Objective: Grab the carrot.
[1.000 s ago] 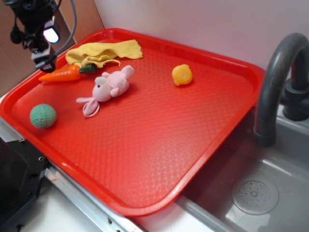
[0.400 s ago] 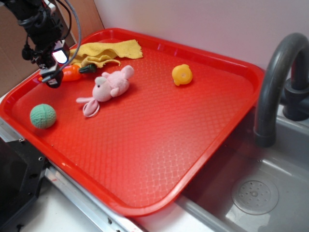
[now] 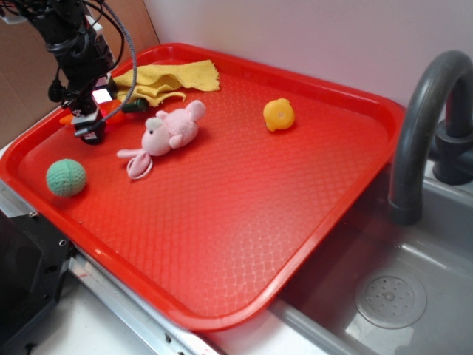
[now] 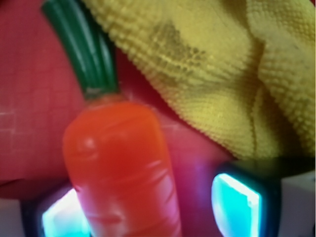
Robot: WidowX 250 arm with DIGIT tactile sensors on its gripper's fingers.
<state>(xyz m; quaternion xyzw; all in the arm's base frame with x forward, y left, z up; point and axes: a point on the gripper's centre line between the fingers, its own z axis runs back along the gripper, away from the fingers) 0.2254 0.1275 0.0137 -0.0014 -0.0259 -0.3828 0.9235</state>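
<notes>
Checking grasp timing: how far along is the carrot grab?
Done: gripper is down at the carrot, beside the yellow cloth. In hand: the wrist view shows the carrot between the fingers, which look open. Left: close and lift; it lies on the red tray.

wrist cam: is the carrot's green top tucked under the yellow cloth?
No. The carrot lies beside the yellow cloth, its green top fully exposed on the red tray.
</notes>
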